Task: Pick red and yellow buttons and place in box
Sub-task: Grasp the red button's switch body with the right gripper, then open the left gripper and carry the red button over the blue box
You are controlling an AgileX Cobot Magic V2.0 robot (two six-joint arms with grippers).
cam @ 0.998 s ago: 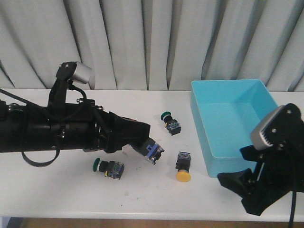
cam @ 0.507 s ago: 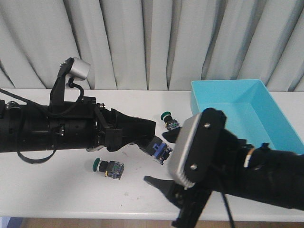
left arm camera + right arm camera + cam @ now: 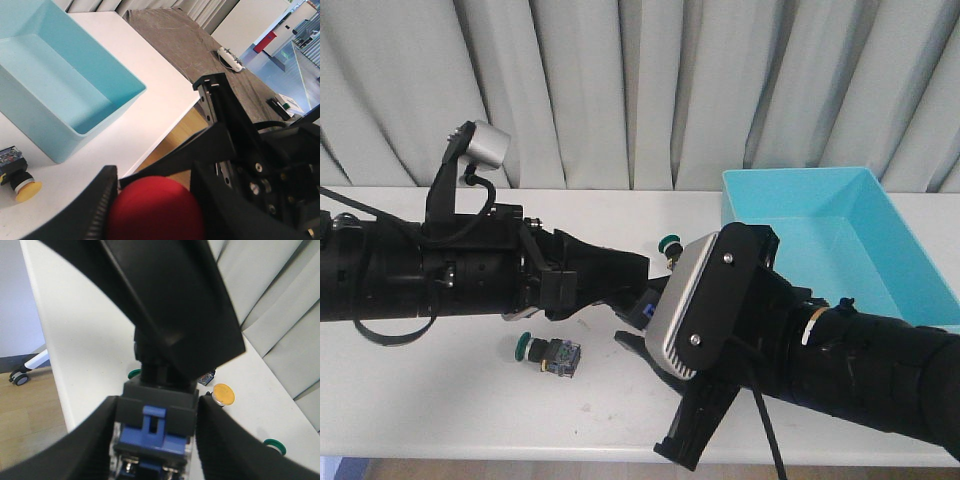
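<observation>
- White table (image 3: 440,390) with grey pleated curtains behind, front view. Turquoise box (image 3: 910,262) sits at the far right of the table, nothing visible inside it.
- Front view: left pincer (image 3: 642,300) and right pincer (image 3: 645,345) meet mid-table, left of the box. Button with blue-and-black body (image 3: 650,310) sits between them, mostly hidden by the right arm's wrist camera housing (image 3: 705,300).
- Front view: green button (image 3: 548,351) lies on its side on the table below the left arm. Second green cap (image 3: 669,243) peeks out behind the right arm.
- Left wrist view: red button (image 3: 155,207) is clamped cap-inward between the left pincer's fingers (image 3: 95,212). Right arm's black parts sit just beyond it. Yellow button (image 3: 20,179) lies on the table just beside the box's near wall (image 3: 45,125), not inside.
- Right wrist view: right pincer (image 3: 155,440) fingers sit on both sides of the button's blue-and-black body (image 3: 154,427), apparently touching; left pincer holds its other end. Cannot tell whether the right grip is firm. Yellow cap and two green caps lie on the table beyond.
</observation>
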